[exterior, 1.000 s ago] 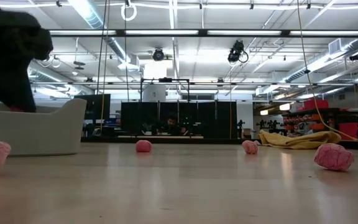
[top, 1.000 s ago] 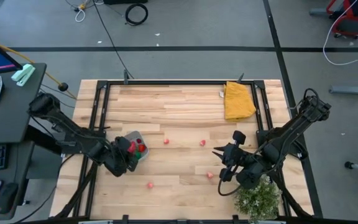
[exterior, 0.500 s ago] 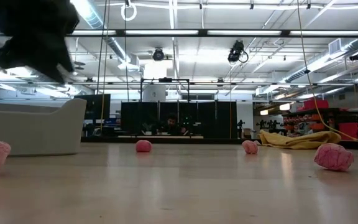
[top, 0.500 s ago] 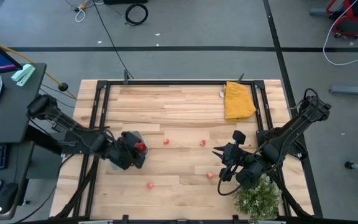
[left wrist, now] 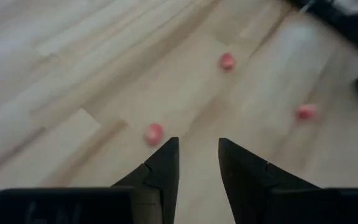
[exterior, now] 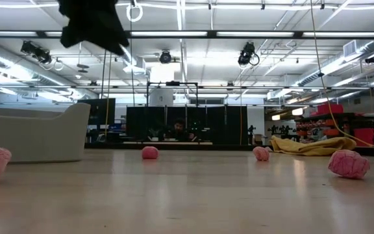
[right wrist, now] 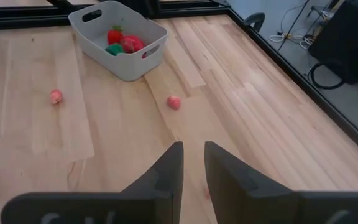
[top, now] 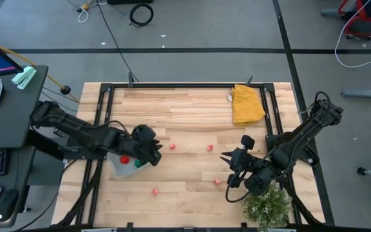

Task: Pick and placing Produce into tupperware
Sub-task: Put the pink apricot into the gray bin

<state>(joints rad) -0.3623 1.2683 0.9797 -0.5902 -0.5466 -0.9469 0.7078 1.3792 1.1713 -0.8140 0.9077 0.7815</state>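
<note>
Just beside shallow pale grey-blue plastic tupperware (top: 122, 165): left fingers (left wrist: 197, 163) spread, empty; small pink produce piece (left wrist: 154, 132) probably light, loose on table.

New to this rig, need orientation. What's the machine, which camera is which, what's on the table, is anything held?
Two dark robot arms work at a wooden table. One picture looks straight down, one sits at table height, and one rides on each wrist. The left hand hovers just past the grey tupperware, fingers apart, holding nothing. The right hand waits near the bushy plant, also holding nothing. Red and green produce lies in the tupperware; pink pieces lie loose on the wood. A yellow cloth lies at the far edge.
</note>
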